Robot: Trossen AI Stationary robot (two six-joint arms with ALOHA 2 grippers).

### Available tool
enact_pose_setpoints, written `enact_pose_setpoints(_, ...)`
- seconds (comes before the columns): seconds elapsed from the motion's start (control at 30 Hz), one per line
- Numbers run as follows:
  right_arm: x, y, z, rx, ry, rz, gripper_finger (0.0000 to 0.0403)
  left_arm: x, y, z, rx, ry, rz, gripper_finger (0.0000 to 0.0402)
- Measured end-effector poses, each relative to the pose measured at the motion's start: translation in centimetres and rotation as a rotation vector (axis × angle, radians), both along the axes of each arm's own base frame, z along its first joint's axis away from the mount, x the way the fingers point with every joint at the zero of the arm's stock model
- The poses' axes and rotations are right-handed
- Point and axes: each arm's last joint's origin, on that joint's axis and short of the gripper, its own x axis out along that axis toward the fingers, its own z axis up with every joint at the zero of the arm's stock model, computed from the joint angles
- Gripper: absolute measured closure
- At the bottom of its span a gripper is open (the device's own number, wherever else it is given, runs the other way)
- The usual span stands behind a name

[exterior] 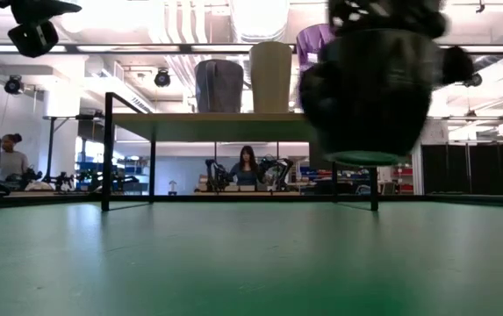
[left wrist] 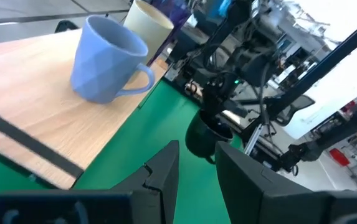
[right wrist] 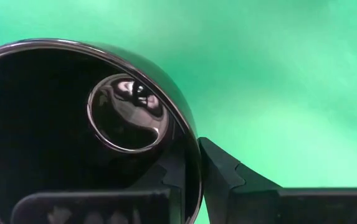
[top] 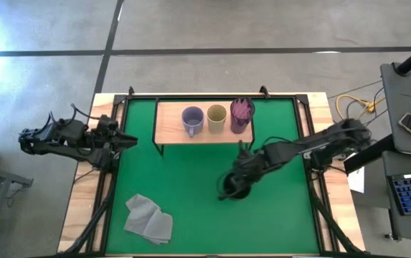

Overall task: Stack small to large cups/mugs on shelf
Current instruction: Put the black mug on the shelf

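A black mug (top: 235, 186) hangs in my right gripper (right wrist: 198, 177) above the green mat (top: 183, 179), in front of the shelf; in the low view the black mug (exterior: 370, 88) is clear of the mat. The light-wood shelf (top: 171, 130) at the far side carries a lavender-grey mug (top: 192, 120), a tan cup (top: 216, 118) and a purple tumbler (top: 242, 115), each standing upright on its base. My left gripper (left wrist: 197, 177) is open and empty at the mat's left edge, left of the shelf. My right gripper holds the black mug by its wall at the rim (right wrist: 190, 155), one finger inside the mug and one finger (right wrist: 237, 180) outside. The fingers come from above, pointing down into its mouth. The mug hangs about upright, lifted clear of the mat.
A grey folded cloth (top: 148, 218) lies at the mat's near left. The shelf has bare board (top: 168, 118) left of the lavender-grey mug. The mat's wooden border and black frame run along the left and right sides. People show in the room beyond the table.
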Motion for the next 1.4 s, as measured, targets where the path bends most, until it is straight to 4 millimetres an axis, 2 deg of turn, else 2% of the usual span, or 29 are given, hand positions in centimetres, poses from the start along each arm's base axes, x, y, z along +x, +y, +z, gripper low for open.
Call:
enact_pose_setpoints(0.27, 5.0, 0.7, 0.7, -0.024, -0.041, 0.042, 0.038, -0.2, 0.0, -0.8, 0.013, 0.085, -0.003, 0.0312)
enact_pose_setpoints(0.53, 8.2, 1.3, 0.9, -0.028, -0.075, 0.031, 0.038, -0.2, 0.0, -0.8, 0.008, 0.086, -0.022, 0.0312)
enact_pose_setpoints(1.03, 11.1, 1.7, 0.1, -0.051, -0.027, -0.034, 0.038, -0.3, -0.3, -0.9, -0.023, 0.101, -0.128, 0.0312)
enact_pose_setpoints(1.4, 11.1, 1.7, 0.3, -0.063, -0.024, -0.001, 0.038, 0.2, -0.5, -1.0, -0.027, 0.123, -0.14, 0.0312)
